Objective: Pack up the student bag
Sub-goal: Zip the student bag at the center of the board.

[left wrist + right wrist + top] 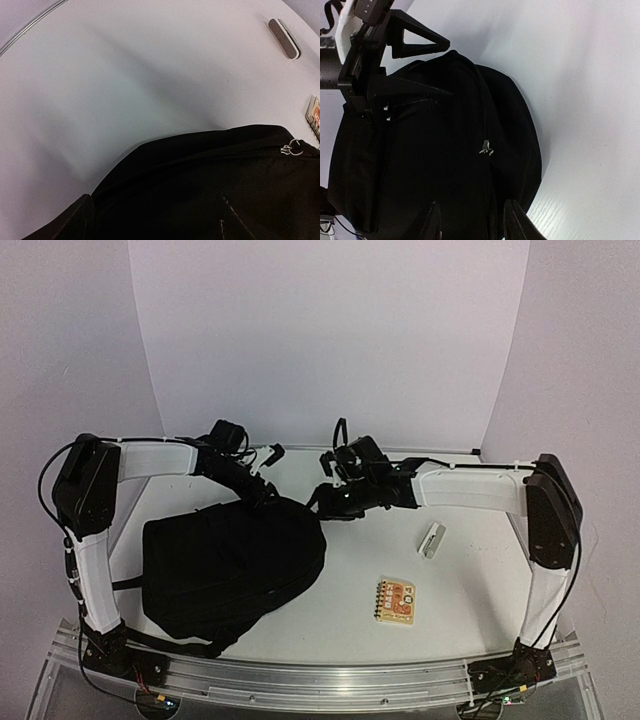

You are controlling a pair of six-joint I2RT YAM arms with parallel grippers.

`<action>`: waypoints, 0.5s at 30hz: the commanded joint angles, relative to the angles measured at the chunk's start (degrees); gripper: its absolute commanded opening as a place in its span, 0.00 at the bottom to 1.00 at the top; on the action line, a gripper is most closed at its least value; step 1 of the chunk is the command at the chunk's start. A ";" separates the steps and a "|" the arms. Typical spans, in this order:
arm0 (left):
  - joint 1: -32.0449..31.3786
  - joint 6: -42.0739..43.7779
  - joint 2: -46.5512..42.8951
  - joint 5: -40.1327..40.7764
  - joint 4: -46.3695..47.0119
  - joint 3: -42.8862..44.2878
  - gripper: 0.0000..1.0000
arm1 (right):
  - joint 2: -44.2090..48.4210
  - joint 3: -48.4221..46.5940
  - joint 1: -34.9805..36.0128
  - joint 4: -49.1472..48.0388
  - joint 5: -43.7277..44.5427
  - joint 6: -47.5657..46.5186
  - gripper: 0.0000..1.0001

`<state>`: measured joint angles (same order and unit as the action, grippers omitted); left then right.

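Two arms lean over the bag (230, 565), which lies flat at 9 o'clock on the table (330, 625), its zip apparently shut. We judge the step to be opening it. One pincer should pin the fabric while the other takes the zip pull (486, 148) squarely and draws along the seam. The left pincer (450, 67) sits over the bag's 12 o'clock edge, jaws wide and empty. The right pincer (472, 205) hovers at its 1 o'clock, partly open, holding nothing. A notebook (395, 600) lies at 4 o'clock.

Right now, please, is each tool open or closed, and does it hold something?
Left tool: open, holding nothing, at the top edge of the student bag.
Right tool: open, holding nothing, over the student bag.
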<state>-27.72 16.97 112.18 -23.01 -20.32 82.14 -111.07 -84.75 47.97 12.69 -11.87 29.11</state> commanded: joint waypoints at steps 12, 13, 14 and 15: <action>-2.90 6.36 1.52 -3.17 -1.83 4.49 0.82 | -5.04 -7.44 0.30 3.40 1.97 -2.42 0.00; -3.30 7.30 1.79 -2.90 -1.72 4.79 0.82 | -4.49 -6.99 0.26 3.40 2.04 -2.34 0.00; -3.60 8.00 2.24 -2.87 -1.62 5.15 0.83 | -4.09 -6.63 0.30 3.40 2.12 -2.26 0.00; -3.71 8.53 2.85 -3.26 -1.68 5.66 0.83 | -3.73 -6.24 0.31 3.40 2.21 -2.18 0.00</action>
<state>-29.58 21.35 113.45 -24.95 -21.56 84.16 -116.84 -90.02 47.99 16.34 -11.17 26.83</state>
